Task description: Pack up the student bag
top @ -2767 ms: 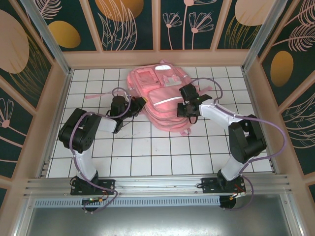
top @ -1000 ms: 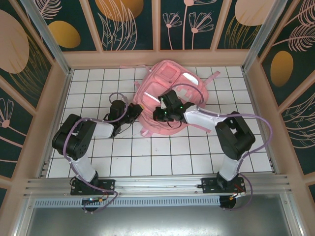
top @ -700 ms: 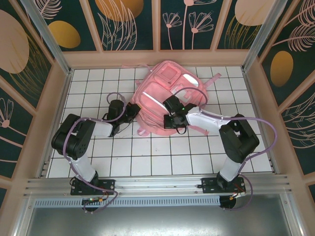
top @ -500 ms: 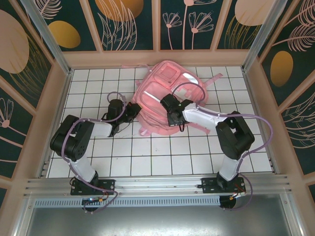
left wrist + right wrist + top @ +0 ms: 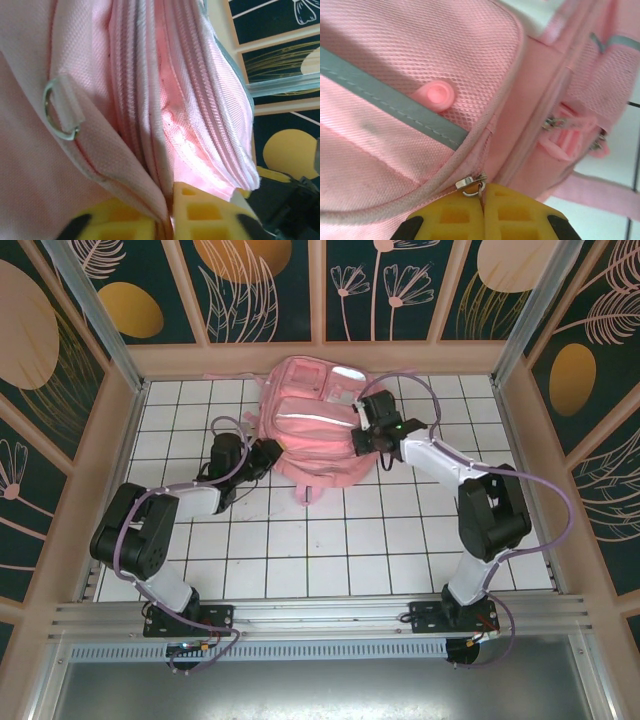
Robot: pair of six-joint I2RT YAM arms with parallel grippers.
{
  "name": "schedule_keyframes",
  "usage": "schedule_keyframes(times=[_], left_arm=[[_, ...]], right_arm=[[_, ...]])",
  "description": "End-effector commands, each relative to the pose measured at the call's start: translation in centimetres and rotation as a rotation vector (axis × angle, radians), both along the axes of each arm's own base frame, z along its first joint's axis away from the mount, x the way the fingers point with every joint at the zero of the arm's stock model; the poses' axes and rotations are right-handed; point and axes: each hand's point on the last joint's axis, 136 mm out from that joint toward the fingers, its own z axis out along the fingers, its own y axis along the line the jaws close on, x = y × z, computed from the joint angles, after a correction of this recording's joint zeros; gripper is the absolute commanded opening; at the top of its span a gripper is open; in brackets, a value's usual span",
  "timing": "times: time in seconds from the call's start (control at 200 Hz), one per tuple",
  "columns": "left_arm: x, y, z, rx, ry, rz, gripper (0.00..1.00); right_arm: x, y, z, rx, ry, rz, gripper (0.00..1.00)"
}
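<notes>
Now the big pink student bag lies at the far side of the white table
On its left side the left gripper pinches a fold of pink cloth; the right gripper is squeezed tight on a small metal zip pull

A large soft pink fabric backpack lies slumped, front face up, at 12 o'clock on the white tiled table, close to the far wall. A white reflective strip crosses its front, and glossy translucent pockets shine toward 1 o'clock.
</notes>
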Motion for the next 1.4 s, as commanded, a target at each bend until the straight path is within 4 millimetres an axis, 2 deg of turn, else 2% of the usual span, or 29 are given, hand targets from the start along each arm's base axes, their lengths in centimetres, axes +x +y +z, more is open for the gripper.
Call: schedule_keyframes(times=[0.0,0.11,0.22,0.345,0.485,0.5,0.54,0.63,0.766,0.861,0.956,1.016,1.041,1.096,1.161,1.231,1.251,1.276,1.396], left_arm=[[2.3,4.2,0.8,0.095,-0.042,0.137,0.42],[2.5,4.1,1.7,0.108,-0.034,0.127,0.73],[2.0,3.5,4.4,0.064,-0.059,0.103,0.98],[0.7,3.0,7.7,-0.048,-0.083,0.131,0.98],[-1.1,1.6,9.0,-0.152,-0.072,0.170,0.99],[-1.2,1.4,9.0,-0.167,-0.069,0.170,0.99],[-1.5,0.9,9.0,-0.205,-0.055,0.175,0.99],[-1.8,0.3,7.5,-0.244,0.002,0.190,0.99],[-1.5,0.2,5.0,-0.235,0.069,0.211,0.99],[-1.3,0.3,3.4,-0.220,0.092,0.228,0.98],[-1.3,0.1,2.0,-0.228,0.107,0.223,0.89],[-1.0,0.0,1.0,-0.200,0.110,0.217,0.86],[-0.9,0.1,-0.1,-0.171,0.133,0.221,0.86],[-0.8,0.1,-1.7,-0.121,0.160,0.214,0.87],[-0.6,0.2,-3.6,-0.067,0.192,0.209,0.87],[-0.4,0.4,-4.4,-0.043,0.202,0.203,0.86],[-0.4,0.4,-4.4,-0.039,0.202,0.201,0.86],[-0.4,0.7,-5.7,-0.022,0.227,0.206,0.86],[0.0,1.6,-5.9,0.031,0.226,0.217,0.85]], right_arm=[[0.7,-1.7,3.5,0.122,0.000,0.002,0.00],[-1.6,1.6,3.5,0.297,0.101,0.120,0.00],[-3.8,5.0,4.7,0.469,0.163,0.247,0.00],[-6.0,9.1,5.9,0.575,0.202,0.385,0.00],[-7.3,12.9,5.7,0.559,0.217,0.478,0.00],[-7.8,13.8,5.7,0.557,0.222,0.502,0.00],[-8.4,14.9,5.7,0.561,0.233,0.534,0.00],[-9.4,17.0,5.5,0.562,0.252,0.593,0.00],[-10.8,18.7,4.8,0.540,0.275,0.643,0.00],[-11.7,19.0,4.4,0.529,0.290,0.656,0.00],[-12.3,18.8,3.8,0.502,0.295,0.650,0.00],[-12.6,18.2,2.7,0.454,0.307,0.629,0.00],[-12.7,17.7,2.0,0.420,0.313,0.613,0.00],[-12.1,16.0,0.3,0.313,0.304,0.547,0.00],[-11.0,13.1,-2.2,0.143,0.280,0.443,0.00],[-9.7,9.9,-4.1,-0.035,0.244,0.342,0.00],[-9.3,9.0,-4.4,-0.081,0.228,0.315,0.00],[-8.9,8.1,-4.7,-0.131,0.212,0.292,0.00],[-5.9,4.2,-4.5,-0.354,0.087,0.136,0.00]])
